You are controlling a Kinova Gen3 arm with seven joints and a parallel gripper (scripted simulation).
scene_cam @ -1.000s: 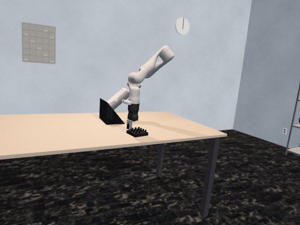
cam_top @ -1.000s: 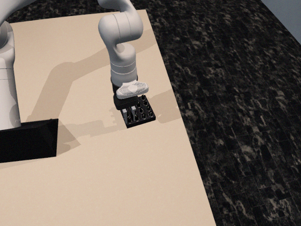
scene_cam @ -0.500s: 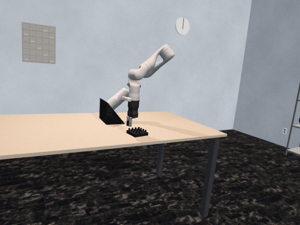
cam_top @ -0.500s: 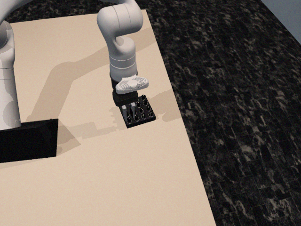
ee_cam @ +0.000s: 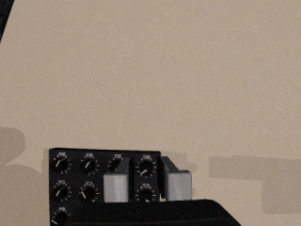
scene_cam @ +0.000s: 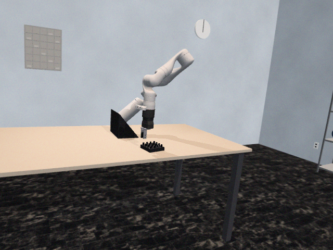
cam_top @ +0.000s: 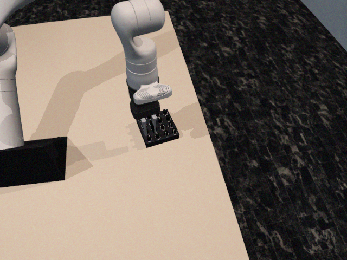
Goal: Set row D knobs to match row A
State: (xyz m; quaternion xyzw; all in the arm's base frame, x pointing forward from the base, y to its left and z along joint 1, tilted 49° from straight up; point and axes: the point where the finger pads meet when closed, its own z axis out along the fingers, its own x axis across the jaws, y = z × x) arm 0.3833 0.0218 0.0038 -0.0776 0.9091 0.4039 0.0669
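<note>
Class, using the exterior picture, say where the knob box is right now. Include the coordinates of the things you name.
In the exterior view, the knob box (cam_top: 162, 141) (scene_cam: 152, 148) (ee_cam: 104, 155) sits on the table (cam_top: 126, 209) (scene_cam: 67, 153) near its front edge, just below the raised jaws and right of the black wedge-shaped base (cam_top: 33, 164) (scene_cam: 115, 126).

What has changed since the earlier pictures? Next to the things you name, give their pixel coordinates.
The end effector (cam_top: 149, 125) (scene_cam: 143, 136) (ee_cam: 145, 170) has risen, with the arm (cam_top: 141, 64) (scene_cam: 149, 97), and now hangs higher above the knob box (cam_top: 162, 142) (scene_cam: 152, 149) (ee_cam: 103, 152). Its fingers are parted, with nothing seen gripped. The knob box and the table (cam_top: 126, 209) (scene_cam: 67, 150) (ee_cam: 165, 85) stayed put; small knob turns can't be told.
</note>
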